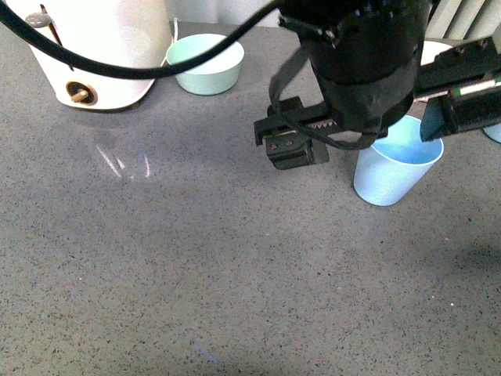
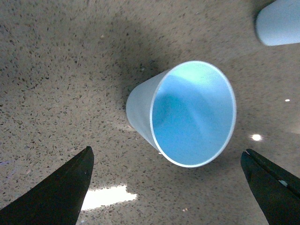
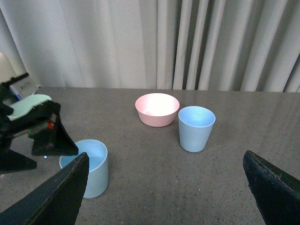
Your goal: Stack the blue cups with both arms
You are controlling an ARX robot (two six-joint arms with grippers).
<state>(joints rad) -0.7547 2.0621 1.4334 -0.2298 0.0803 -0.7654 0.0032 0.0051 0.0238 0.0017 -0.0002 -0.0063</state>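
Observation:
One blue cup [image 1: 395,174] stands upright on the grey table, right of the middle. My left gripper [image 1: 374,135] hangs open right above it, with one finger on each side and apart from it. In the left wrist view that cup [image 2: 187,115] lies between and beyond the wide open fingers [image 2: 61,192]. The second blue cup [image 2: 279,21] stands apart from the first and shows at the front view's right edge [image 1: 493,133]. My right gripper [image 3: 164,197] is open and empty. It looks over both cups, the near one [image 3: 86,166] and the far one [image 3: 196,127].
A mint-green bowl [image 1: 205,63] and a white appliance [image 1: 102,47] stand at the back left. A pink bowl [image 3: 157,108] sits beside the far cup. A curtain [image 3: 187,42] hangs behind the table.

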